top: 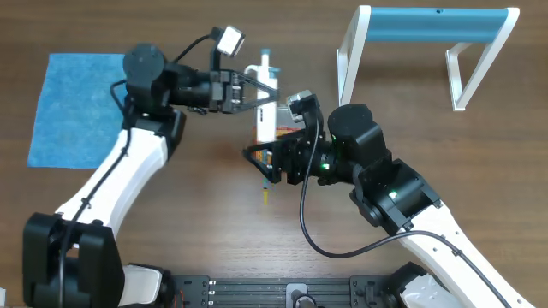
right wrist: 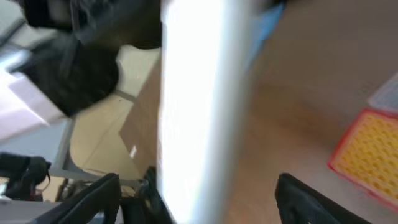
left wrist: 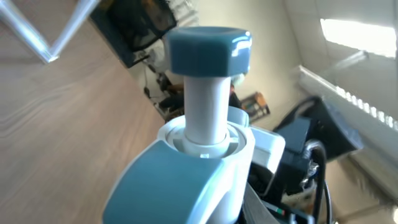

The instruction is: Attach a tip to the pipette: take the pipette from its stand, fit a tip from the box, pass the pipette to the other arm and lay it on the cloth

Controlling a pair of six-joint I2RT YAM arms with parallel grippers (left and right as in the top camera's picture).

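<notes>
The pipette point(top: 266, 120) has a white body and a blue-grey plunger cap point(left wrist: 208, 50), and it hangs upright above the middle of the table. My left gripper point(top: 257, 90) is shut on its upper part, just below the cap. My right gripper point(top: 276, 158) stands open around the white shaft point(right wrist: 202, 112), with its fingers point(right wrist: 99, 199) well apart on either side. A small yellow tip point(top: 265, 196) shows at the pipette's lower end. The blue cloth point(top: 77, 107) lies flat at the far left. The orange tip box point(right wrist: 370, 149) sits on the table under the right arm.
The white and blue pipette stand point(top: 428, 43) is at the back right, and one of its white legs point(left wrist: 37, 31) shows in the left wrist view. The left arm reaches over the right edge of the cloth.
</notes>
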